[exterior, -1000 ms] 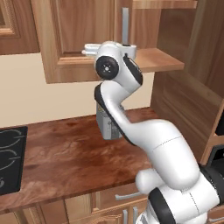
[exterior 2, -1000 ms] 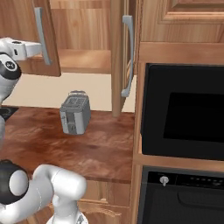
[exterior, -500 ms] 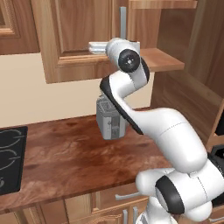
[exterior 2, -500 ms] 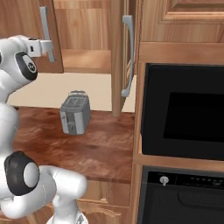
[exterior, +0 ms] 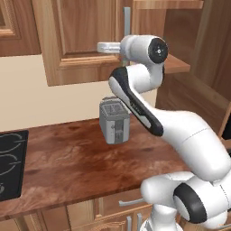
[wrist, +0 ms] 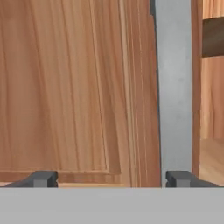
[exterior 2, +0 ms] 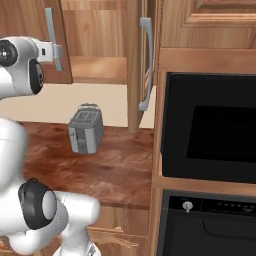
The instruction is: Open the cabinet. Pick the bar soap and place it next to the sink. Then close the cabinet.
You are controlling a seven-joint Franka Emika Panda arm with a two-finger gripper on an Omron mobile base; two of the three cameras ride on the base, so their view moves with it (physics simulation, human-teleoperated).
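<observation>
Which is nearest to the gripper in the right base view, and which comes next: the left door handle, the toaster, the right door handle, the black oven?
1. Left door handle: right at the open gripper, upper left.
2. Toaster: below, on the counter.
3. Right door handle: to the right, on the open door's edge; close to the toaster's rank.
4. Black oven: far right.

Toaster [exterior: 115,120] stands on the tabletop [exterior: 67,158], below the cabinet [exterior: 81,40]. Stove [exterior: 9,162] sits at the tabletop's left end, oven [exterior 2: 210,140] right of the tabletop. Only the right cabinet door swung out; right door's handle [exterior 2: 145,65] hangs above the tabletop's right edge. Left door's handle [wrist: 175,87] sits just before the right of the fingers [wrist: 181,178].
</observation>
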